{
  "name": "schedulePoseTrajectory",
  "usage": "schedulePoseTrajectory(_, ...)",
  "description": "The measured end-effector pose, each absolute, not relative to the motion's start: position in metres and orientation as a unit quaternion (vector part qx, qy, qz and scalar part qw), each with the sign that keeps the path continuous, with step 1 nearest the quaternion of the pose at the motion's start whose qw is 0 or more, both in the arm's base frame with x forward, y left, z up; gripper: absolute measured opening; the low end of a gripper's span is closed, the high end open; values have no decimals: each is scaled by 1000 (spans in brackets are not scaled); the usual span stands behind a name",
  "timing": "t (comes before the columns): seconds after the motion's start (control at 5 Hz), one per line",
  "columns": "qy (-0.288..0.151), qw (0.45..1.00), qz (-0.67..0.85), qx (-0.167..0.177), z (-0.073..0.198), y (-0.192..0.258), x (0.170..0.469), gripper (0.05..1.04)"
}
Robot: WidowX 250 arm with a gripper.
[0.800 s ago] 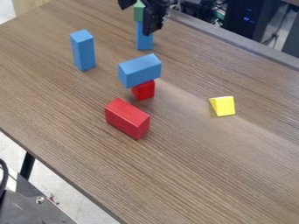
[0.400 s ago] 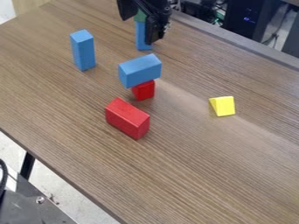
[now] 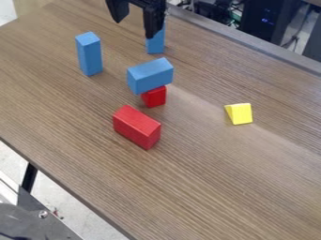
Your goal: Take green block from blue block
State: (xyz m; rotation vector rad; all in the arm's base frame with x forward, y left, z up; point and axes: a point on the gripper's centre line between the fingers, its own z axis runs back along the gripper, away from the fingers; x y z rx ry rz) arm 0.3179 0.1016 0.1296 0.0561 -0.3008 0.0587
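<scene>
Left to right across the counter [image 3: 207,178]: a blue block stands upright on its own [image 3: 89,54], below and left of the hand [image 3: 133,28]. Your black hand hangs at the top, its two fingers apart. Below it lie a large red block [image 3: 136,126] and, farther up, a blue block lying over a small red one. Just beside the hand, partly behind its right-hand finger, is the tall blue block [image 3: 155,43]; going by the task, the green block should sit on top, behind that finger. Well to the right and lower is a yellow block [image 3: 239,114]. The gap looks off to the left of the stack, so bring it rightward until the fingers straddle the green block alone. Close gently and evenly, then lift straight up; a sideways nudge or low grip could topple the tall blue block.
</scene>
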Motion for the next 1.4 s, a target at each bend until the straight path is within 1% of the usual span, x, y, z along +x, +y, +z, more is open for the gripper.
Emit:
schedulePoseTrajectory(0.2, -155, 985, 72, 14, 123, 121, 322, 999)
schedulePoseTrajectory(0.4, -155, 984, 87, 4, 118, 127, 331, 999)
schedulePoseTrajectory(0.8, -169, 980, 99, -26, 114, 127, 350, 999)
schedulePoseTrajectory(1.4, -177, 979, 94, -37, 109, 128, 375, 999)
